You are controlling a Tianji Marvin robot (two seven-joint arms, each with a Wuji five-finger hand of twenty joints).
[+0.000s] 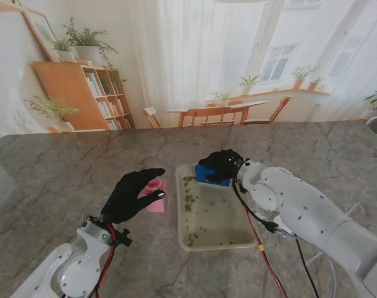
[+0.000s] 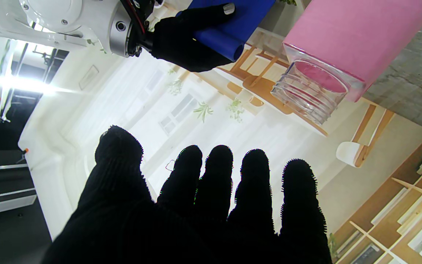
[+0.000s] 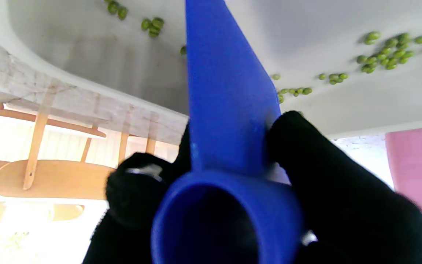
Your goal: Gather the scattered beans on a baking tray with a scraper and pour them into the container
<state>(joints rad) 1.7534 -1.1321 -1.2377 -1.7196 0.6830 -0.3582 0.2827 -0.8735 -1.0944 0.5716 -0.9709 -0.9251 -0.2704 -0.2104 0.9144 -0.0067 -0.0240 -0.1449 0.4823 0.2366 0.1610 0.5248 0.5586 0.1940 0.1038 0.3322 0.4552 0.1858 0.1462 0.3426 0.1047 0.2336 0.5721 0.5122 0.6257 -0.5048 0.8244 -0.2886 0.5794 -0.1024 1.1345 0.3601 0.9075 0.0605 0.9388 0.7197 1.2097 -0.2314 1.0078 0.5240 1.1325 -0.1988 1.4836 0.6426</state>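
Stand view: white baking tray point(image 1: 235, 239) centre of marble table point(image 1: 51, 167), green beans point(image 1: 189, 202) scattered mostly along its left side and near end. Right hand point(image 1: 220, 164) clamps blue scraper point(image 1: 210, 174) at tray's far edge. Left hand point(image 1: 133, 194) empty, fingers spread, just beside pink container point(image 1: 156, 195)

Left wrist: fingers point(image 2: 214, 172) splayed, holding nothing; container point(image 2: 328, 55) has clear ribbed neck

Right wrist: smooth plastic scraper point(image 3: 225, 91) blade over tray point(image 3: 343, 99), beans point(image 3: 383, 58) loose

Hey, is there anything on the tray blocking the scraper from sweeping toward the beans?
Nothing visible. The blue scraper, held by the right hand, sits at the far end of the tray; only bare tray floor lies between it and the beans.
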